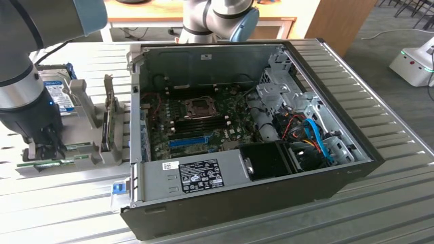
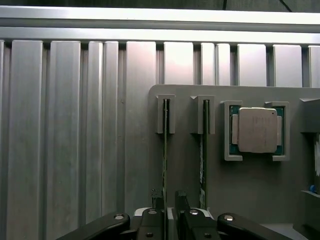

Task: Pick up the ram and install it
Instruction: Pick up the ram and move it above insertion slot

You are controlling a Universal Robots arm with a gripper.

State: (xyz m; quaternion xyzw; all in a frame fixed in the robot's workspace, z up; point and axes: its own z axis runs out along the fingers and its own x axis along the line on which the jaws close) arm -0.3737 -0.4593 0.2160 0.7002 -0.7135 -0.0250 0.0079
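**Hand [image 2: 168,196] straddling the ram [image 2: 165,165] in its holder**

Wrist view: the hand is open only a little and holds nothing. The ram stands on edge between its two fingers [image 2: 157,199] and runs away from the hand to a small end bracket [image 2: 165,115]. It sits nearer one finger than the other, and I cannot tell whether either one touches it.

To do the grasp well, I judge the hand should be centred so that both pads meet the flat faces squarely and together. That way the thin board is not bent or pushed sideways in its groove. A second stick [image 2: 204,160] stands just beside the ram on the outer side of one finger, so that finger needs to stay clear of it.

The grey holder [image 2: 250,195] carries both sticks in parallel grooves. Beyond the second stick, a square pocket holds a processor chip [image 2: 257,130]. The holder lies on a ribbed metal worktop [image 2: 65,140].

Exterior view: the arm [image 1: 20,76] reaches down and the hand sits low over the near end of the holder. A hard drive [image 1: 58,96] with a blue label stands in the holder farther from the hand.

Well away from the hand, an open computer case [image 1: 359,168] lies on its side. Inside are the motherboard [image 1: 217,129], its blue slot [image 1: 188,141], some cabling and a labelled power unit [image 1: 196,175].
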